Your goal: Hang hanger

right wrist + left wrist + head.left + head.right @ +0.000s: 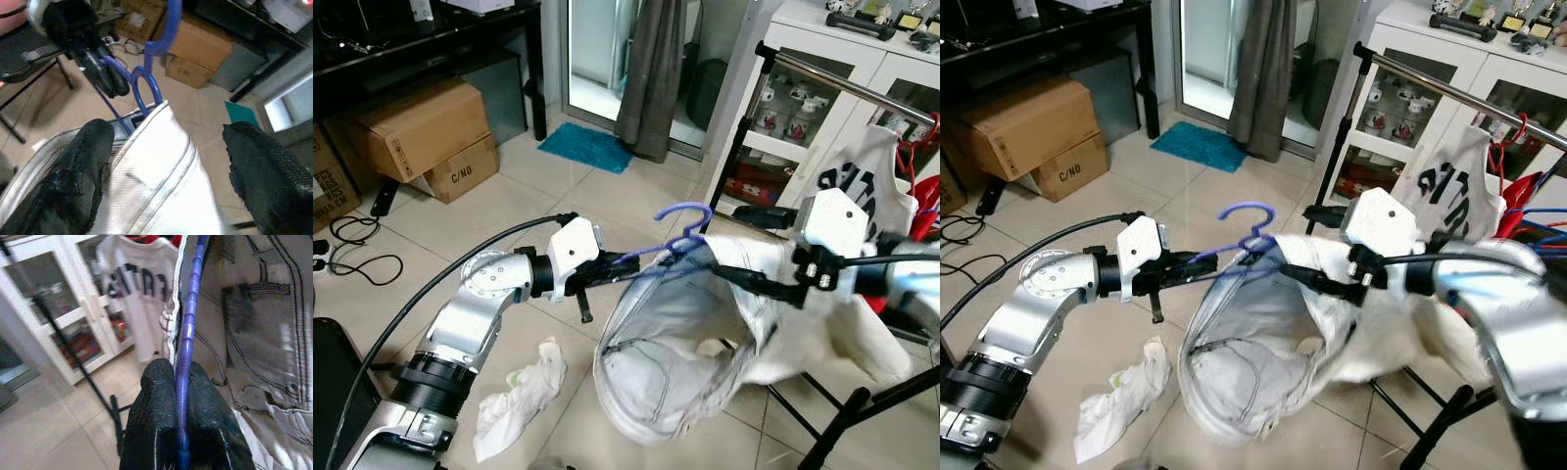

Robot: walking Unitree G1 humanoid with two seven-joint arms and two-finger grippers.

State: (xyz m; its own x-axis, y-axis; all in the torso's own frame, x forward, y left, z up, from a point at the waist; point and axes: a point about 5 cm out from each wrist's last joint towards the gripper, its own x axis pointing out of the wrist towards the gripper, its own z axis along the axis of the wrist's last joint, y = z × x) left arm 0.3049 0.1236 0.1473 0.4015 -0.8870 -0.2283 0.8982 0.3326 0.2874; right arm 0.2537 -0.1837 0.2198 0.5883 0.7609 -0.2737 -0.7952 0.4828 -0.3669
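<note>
You're mid-carry: the blue hanger (pixel 677 233) is dressed w/ a pale grey-white garment (pixel 671 348) and held up between both arms, not yet on the rail (pixel 847 83). The left gripper (pixel 615 264) has its fingers (pixel 156 416) pressed tight on the hanger's blue arm; in the left wrist view the wire runs straight up the seam between the two pads. The right gripper (pixel 161 161) has fingers spread wide, w/ the garment's white ribbed neck edge sitting in the gap between them; they're astride the cloth near the hook, not clamped on it as far as I can tell. The hook stands up at centre, just above the collar, facing roughly far-left.

The rail runs far-right, atop a black stand in front of the white glass cabinet (pixel 803 88). A white printed shirt (pixel 862 191) and a red hanger (pixel 907 157) already hang there, so the free stretch is prob. the rail's left end.

Next, you'd likely need to turn/step right, raise the hook above rail height, then lower it over. Watch the loose garment: it sags low and could snag the stand's legs. A crumpled white cloth (pixel 519 392) lies on the floor tiles near-left; mind your feet.
</note>
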